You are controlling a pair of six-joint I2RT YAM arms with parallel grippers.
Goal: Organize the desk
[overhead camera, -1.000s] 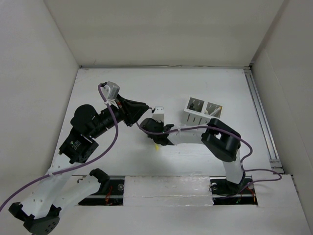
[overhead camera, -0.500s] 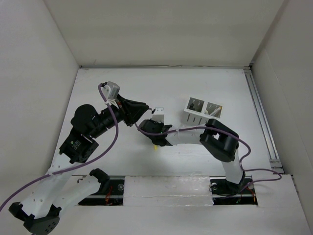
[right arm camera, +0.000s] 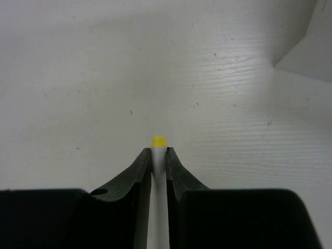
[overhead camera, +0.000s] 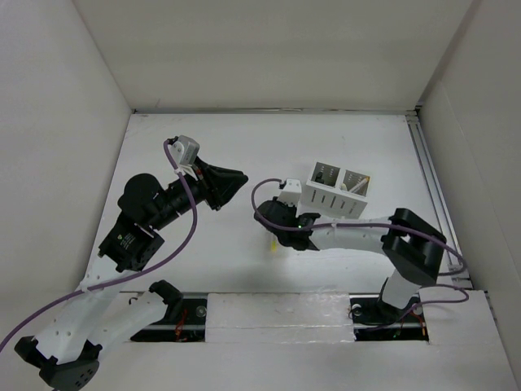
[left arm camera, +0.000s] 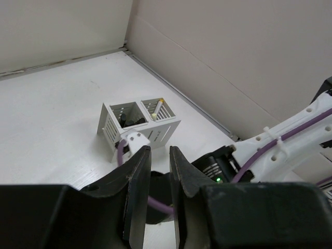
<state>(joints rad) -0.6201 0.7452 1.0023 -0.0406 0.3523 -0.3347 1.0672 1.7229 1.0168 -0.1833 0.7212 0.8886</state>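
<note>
**Item: white pen, yellow-capped, for filing.**
- Right claw (right arm camera: 158, 153): pinching the white pen (right arm camera: 158, 202) between both fingers. The yellow cap (right arm camera: 158, 141) is just poking out past the fingertips.
- Pen axis: in the wrist view it is running along the fingers from 6 to 12 o'clock, cap at 12. From above, the cap is showing at the claw's 6 o'clock side, pointing away from the holder.
- Table (overhead camera: 326, 138): lying under both arms, walled by white panels. The pen is hanging over its middle, and whether it is touching cannot be told.
- Slotted holder (overhead camera: 335, 195): sitting at about 2 o'clock from the right claw, near but apart. One compartment is already housing a similar yellow-tipped stick (left arm camera: 157, 108).
- Left claw (left arm camera: 160, 155): fingers standing narrowly apart with nothing between them, hovering at the holder's 9 o'clock.
- Judgement: the right arm is the nearer and is carrying the load. The coming move is likely turning on swinging toward 2 o'clock and re-aiming the pen's axis down into a compartment.
</note>
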